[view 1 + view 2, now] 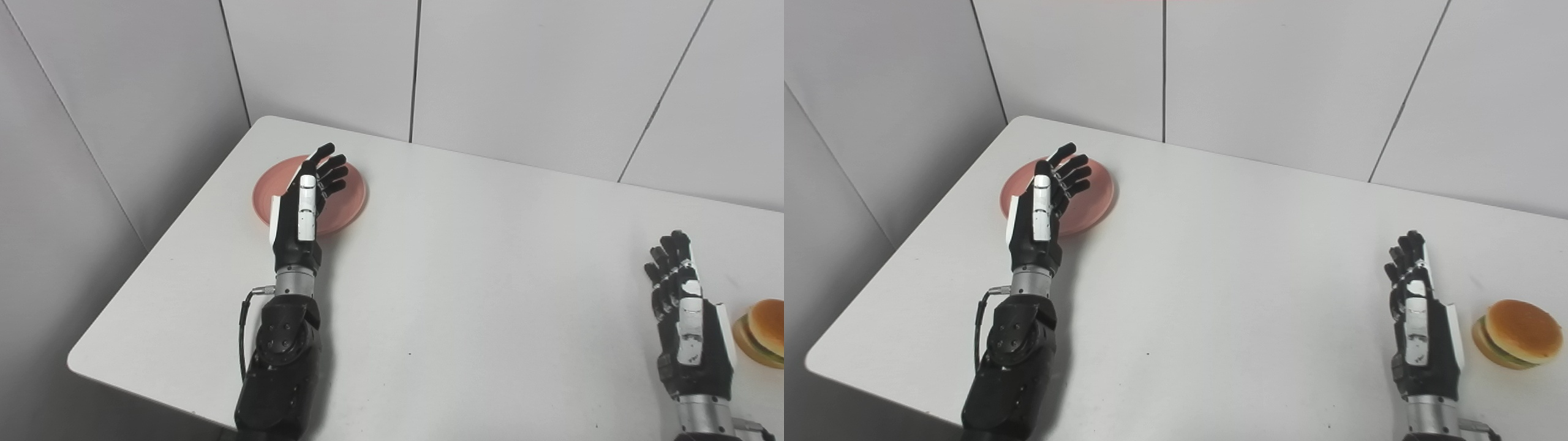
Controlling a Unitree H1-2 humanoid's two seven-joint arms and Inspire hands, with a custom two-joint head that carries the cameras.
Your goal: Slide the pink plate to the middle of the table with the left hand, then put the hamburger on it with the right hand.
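Plate (343, 205), pink and round, lies on the far left part of the white bench (465, 294), near the back-left corner and well apart from the bench's middle, so the first step of the task looks not yet done. Going from the largest thing down: the bench fills most of both views, set against pale wall panels; next the left arm, which reaches up from the bottom edge so that the left hand (303, 205) sits over the near-left part of the plate, fingers spread apart and extended toward the far rim, holding nothing; whether the palm or fingertips touch the plate cannot be told. The plate extends from that hand toward the right and back, and the bench's middle lies to the right and nearer the robot, so the slide would likely need a push or drag rightward and toward the robot. The left hand is plainly the nearer one to the plate. The right hand (1418, 318) rests at the near right, fingers loosely apart and pointing away, empty. The hamburger (1516, 334), smallest of all, sits just to the right of that hand, near but apart from it, at the right edge. No brand, label or writing can be read anywhere.
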